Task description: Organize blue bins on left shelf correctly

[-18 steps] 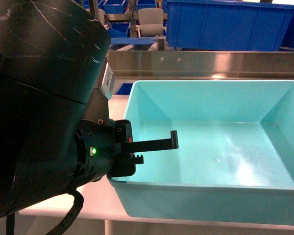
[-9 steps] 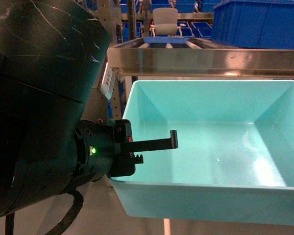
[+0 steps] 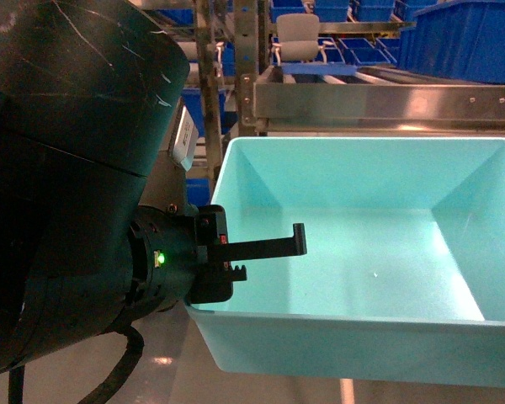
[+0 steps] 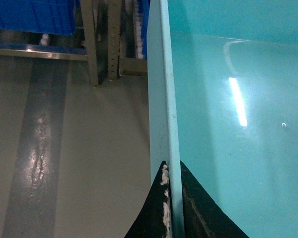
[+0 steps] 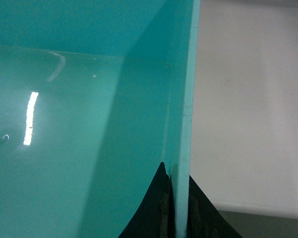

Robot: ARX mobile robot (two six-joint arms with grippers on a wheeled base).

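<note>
The light turquoise blue bin (image 3: 362, 261) hangs in the air, empty, filling the lower right of the head view. My left gripper (image 3: 268, 257) is shut on its left wall, one black finger (image 3: 278, 245) inside the bin. In the left wrist view the left gripper (image 4: 172, 173) pinches that thin wall (image 4: 161, 89). My right gripper (image 5: 178, 176) is shut on the bin's right wall (image 5: 186, 99); it is out of the head view. The left shelf (image 3: 362, 101), a shiny steel rack, stands just behind the bin's far rim.
Dark royal-blue ribbed bins (image 3: 463, 42) sit on the rack behind. Steel uprights (image 3: 206, 84) rise at the rack's left corner. Grey floor (image 4: 64, 148) lies under the bin's left side. A white surface (image 5: 248, 99) lies beside its right wall.
The background has slid to the right behind the bin: the white tabletop under it gave way to floor, and the rack's left corner came into view. Both grips are unchanged.
</note>
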